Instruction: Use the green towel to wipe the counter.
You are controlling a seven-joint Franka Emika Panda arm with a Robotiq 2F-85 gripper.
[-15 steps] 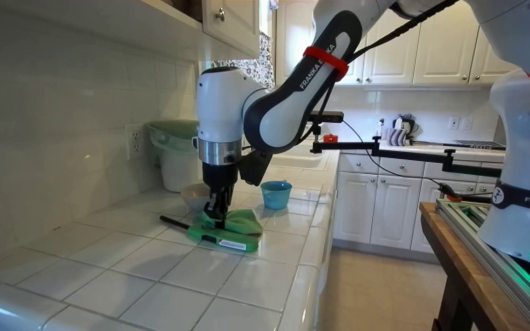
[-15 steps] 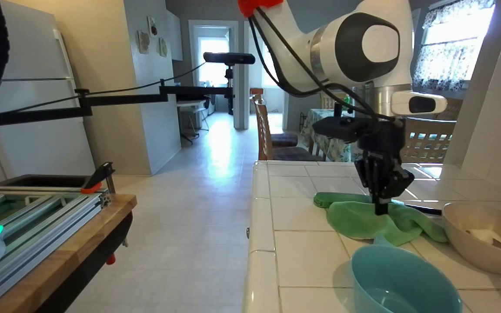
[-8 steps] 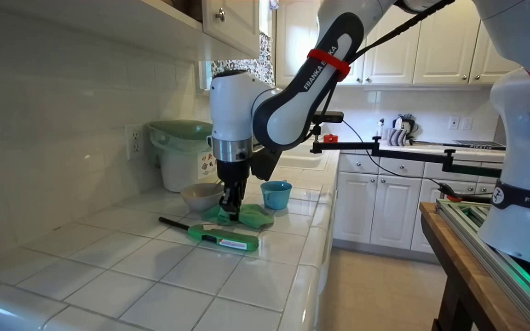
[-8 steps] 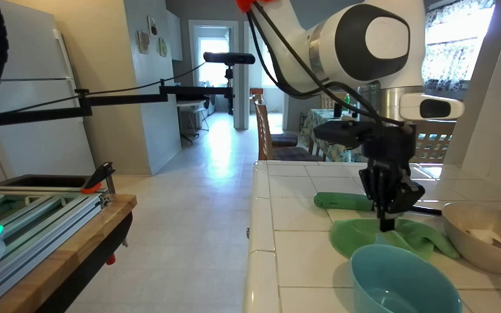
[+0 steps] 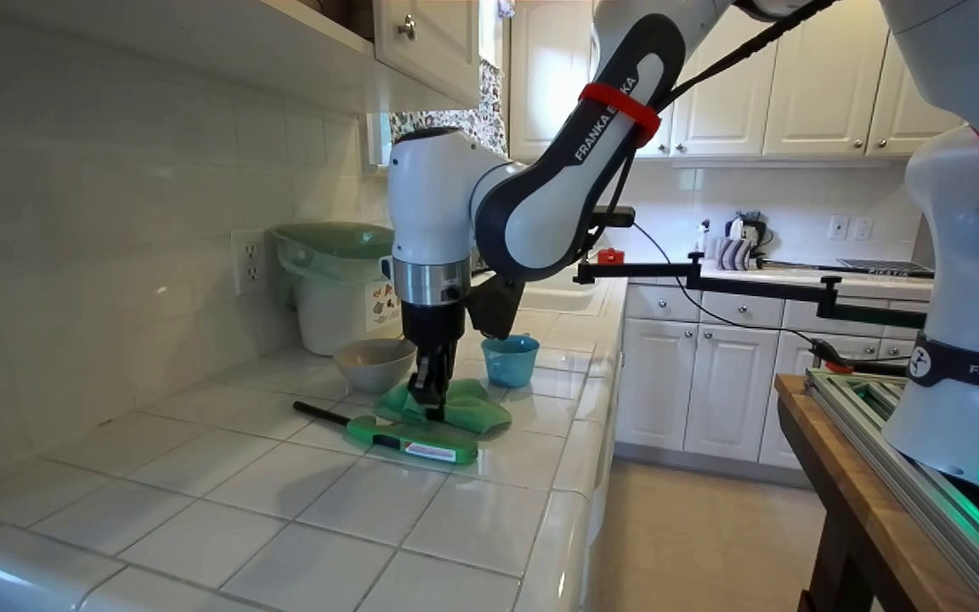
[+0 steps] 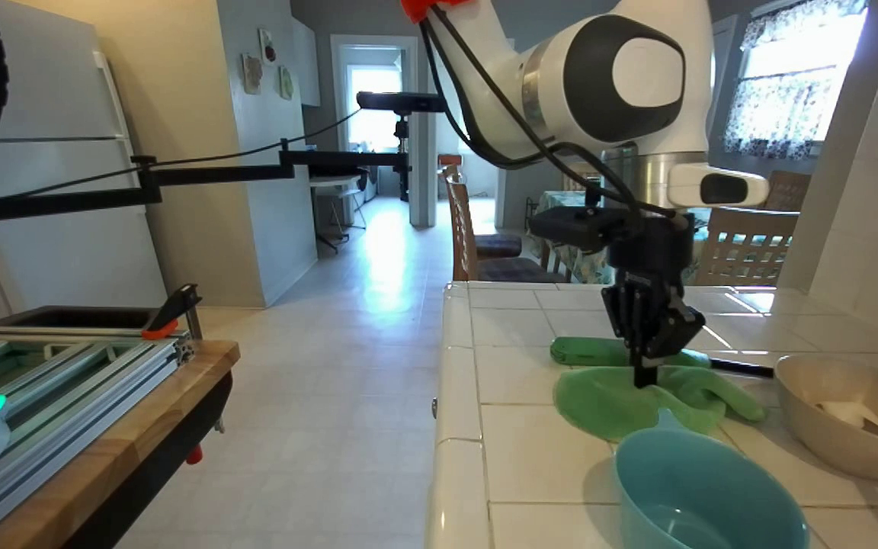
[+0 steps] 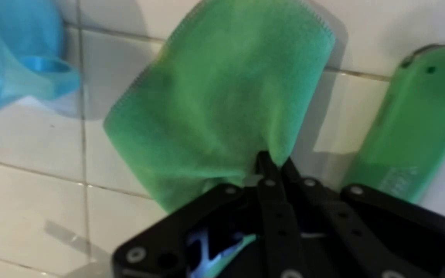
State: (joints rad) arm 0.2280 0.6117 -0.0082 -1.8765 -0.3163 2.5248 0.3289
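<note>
My gripper (image 5: 434, 413) is shut on a pinched fold of the green towel (image 5: 477, 408), pointing straight down at the white tiled counter (image 5: 345, 518). In the other exterior picture the gripper (image 6: 645, 377) holds the towel (image 6: 599, 402) low, and the cloth spreads on the tiles. In the wrist view the fingertips (image 7: 278, 164) close on an edge of the towel (image 7: 222, 88), whose free part fans out ahead. Part of the towel lies hidden behind the fingers.
A green lighter with a black stem (image 5: 413, 440) lies close beside the towel; it also shows in the wrist view (image 7: 419, 123). A blue cup (image 6: 706, 488) and a beige bowl (image 6: 843, 427) stand on the towel's other side. A white bin (image 5: 328, 306) stands by the wall.
The gripper dragged the towel away from the lighter, toward the cup and bowl, then partway back toward the lighter. It stays shut on the towel. Lighter, cup and bowl look unmoved.
</note>
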